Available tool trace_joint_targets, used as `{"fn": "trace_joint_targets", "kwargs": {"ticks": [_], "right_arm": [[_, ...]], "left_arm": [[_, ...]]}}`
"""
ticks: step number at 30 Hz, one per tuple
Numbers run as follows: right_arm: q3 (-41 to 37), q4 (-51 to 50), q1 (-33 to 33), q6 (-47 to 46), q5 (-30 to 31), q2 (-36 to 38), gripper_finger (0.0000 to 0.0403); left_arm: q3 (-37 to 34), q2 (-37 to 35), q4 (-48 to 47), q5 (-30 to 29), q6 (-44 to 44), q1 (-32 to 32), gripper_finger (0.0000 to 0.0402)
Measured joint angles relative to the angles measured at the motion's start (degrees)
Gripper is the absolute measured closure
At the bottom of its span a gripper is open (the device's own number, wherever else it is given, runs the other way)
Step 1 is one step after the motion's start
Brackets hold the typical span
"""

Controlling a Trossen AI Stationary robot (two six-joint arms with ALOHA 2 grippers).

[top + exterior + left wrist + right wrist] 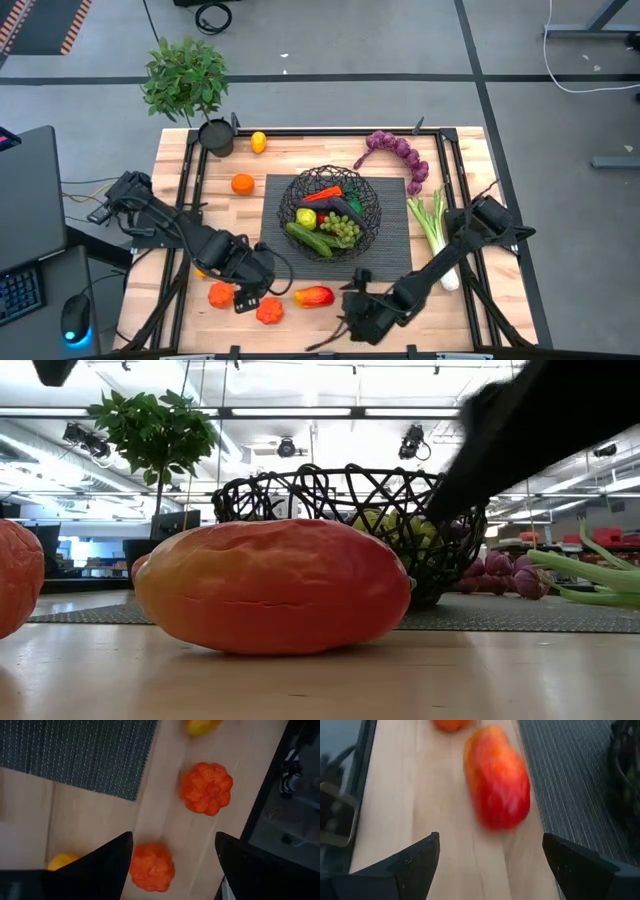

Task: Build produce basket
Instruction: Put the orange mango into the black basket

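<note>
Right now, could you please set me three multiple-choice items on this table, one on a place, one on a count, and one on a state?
1. Where do the purple grapes lie?
A. On the bare table beyond the basket, toward the right arm's side
B. Inside the basket
C. Between the left tool's fingers

2. How many ribbed orange-red tomatoes show in the left wrist view?
A. One
B. Two
C. Four

3. How is the right tool at this moment?
A. Shut on the leek
B. Shut on the basket's rim
C. Open, holding nothing, with the red-orange mango-like fruit ahead of it

Answers:
1. A, the high view shows the bunch on the wood outside the mat.
2. B, one tomato lies farther off, the other tomato sits between the left tool's spread fingers.
3. C, its fingers stand wide apart, clear of the fruit.
</note>
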State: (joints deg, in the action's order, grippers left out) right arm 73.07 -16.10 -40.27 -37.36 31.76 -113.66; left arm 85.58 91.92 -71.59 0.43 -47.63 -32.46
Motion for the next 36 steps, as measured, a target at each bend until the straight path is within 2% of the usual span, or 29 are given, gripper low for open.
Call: {"fn": "trace_joint_targets", "kwargs": {"ticks": [4,10,15,19,27,31,36], "right_arm": [[0.0,4.61,2.35,2.82,-0.82,-2.43,0.0047],[-0.02,4.4,4.79,4.16,0.82,-2.61,0.0049],[0.05,11.56,5.93,7.67,-1.99,-4.26,0.0049],[0.0,15.22,5.95,6.88,-3.8,-6.49,0.0049],[0.0,15.28,5.88,3.33,-3.92,-7.54,0.0053],[0.0,15.33,5.87,2.42,-4.4,-7.62,0.0072],[0.98,14.29,5.09,2.5,-5.14,-6.82,0.0135]], "left_arm": [[0.0,-0.02,0.19,-0.03,-2.75,-1.08,0.0114],[0.02,-0.94,0.16,-0.07,-6.15,-3.04,0.0114],[0.02,-0.94,0.14,-0.18,-7.09,-3.58,0.0114],[0.02,-0.95,0.1,-0.16,-7.25,-3.7,0.0114],[0.02,-0.95,0.07,-0.16,-7.22,-3.67,0.0114],[0.02,-0.94,0.06,-0.14,-7.2,-3.68,0.0114],[0.02,-0.94,-0.04,-0.14,-6.92,-3.68,0.0114]]}}
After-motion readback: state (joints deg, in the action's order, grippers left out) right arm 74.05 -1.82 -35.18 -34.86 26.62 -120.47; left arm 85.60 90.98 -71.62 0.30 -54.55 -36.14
